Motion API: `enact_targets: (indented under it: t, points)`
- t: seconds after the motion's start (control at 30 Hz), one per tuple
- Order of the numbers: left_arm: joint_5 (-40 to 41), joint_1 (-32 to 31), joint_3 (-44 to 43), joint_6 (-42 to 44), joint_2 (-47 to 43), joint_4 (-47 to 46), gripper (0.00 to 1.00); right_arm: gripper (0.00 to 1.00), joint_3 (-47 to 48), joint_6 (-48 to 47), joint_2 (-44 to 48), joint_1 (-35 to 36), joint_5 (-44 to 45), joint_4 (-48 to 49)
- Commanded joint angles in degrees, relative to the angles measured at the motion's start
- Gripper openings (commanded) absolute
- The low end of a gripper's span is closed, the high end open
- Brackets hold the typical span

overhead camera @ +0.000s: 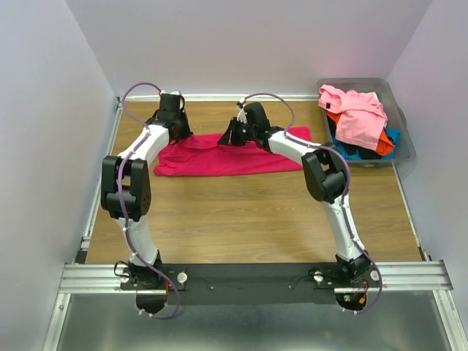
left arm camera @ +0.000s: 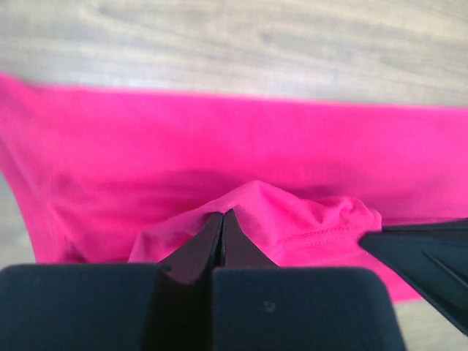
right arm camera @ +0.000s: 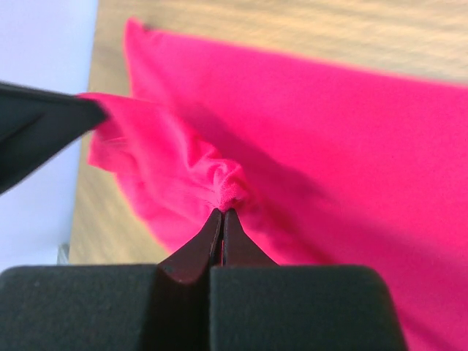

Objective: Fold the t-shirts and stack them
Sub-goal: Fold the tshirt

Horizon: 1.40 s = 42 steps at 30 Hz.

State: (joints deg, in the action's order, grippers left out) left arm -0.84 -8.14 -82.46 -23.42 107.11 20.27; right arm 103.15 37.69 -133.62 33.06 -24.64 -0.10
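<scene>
The crimson-magenta t-shirt (overhead camera: 234,159) lies spread as a wide band at the far middle of the table. My left gripper (overhead camera: 179,133) is over its left part and my right gripper (overhead camera: 228,137) over its upper middle edge. In the left wrist view the left gripper (left arm camera: 221,213) is shut on a raised fold of the magenta cloth (left arm camera: 241,139). In the right wrist view the right gripper (right arm camera: 222,210) is shut on a bunched bit of the same cloth (right arm camera: 351,146). Each gripper's dark finger shows at the edge of the other's view.
A grey plastic bin (overhead camera: 404,142) stands at the back right. It holds a light pink t-shirt (overhead camera: 356,110) on top of orange (overhead camera: 382,146), blue (overhead camera: 393,135) and black (overhead camera: 349,150) ones. White walls close in the back and both sides.
</scene>
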Motion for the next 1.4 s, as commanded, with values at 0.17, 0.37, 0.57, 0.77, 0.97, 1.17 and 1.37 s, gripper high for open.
enact_targets:
  t: [0.17, 0.37, 0.57, 0.77, 0.97, 1.17, 1.37]
  points:
    - [-1.16, 0.67, -6.22, 2.50, 6.52, -5.59, 0.00, 0.01, 4.07, 1.59, -6.21, -2.03, 1.70, -0.96]
    - [-3.11, 0.67, -9.03, 3.82, 9.95, -6.91, 0.00, 0.01, 3.90, 1.59, -6.83, -2.47, 2.14, -0.96]
    - [-4.60, 0.67, -9.74, 4.34, 12.50, -6.65, 0.00, 0.01, 3.37, 1.68, -6.65, -2.65, 2.14, -0.96]
    - [-4.70, 0.67, -10.27, 4.09, 14.88, -5.07, 0.00, 0.02, 2.67, 2.47, -6.83, -2.65, 1.97, -0.96]
    - [-5.22, 1.02, -12.81, 3.56, 16.55, -0.07, 0.00, 0.03, 2.23, 3.44, -7.09, -2.82, 1.35, -0.96]
    - [-6.63, 1.46, -14.57, 3.03, 14.18, 3.35, 0.00, 0.03, 1.26, 2.83, -5.34, -2.82, 1.00, -1.04]
    - [-7.16, 1.64, -14.93, 2.94, 12.25, 7.57, 0.00, 0.03, -0.41, 2.56, -3.49, -2.82, 0.39, -0.96]
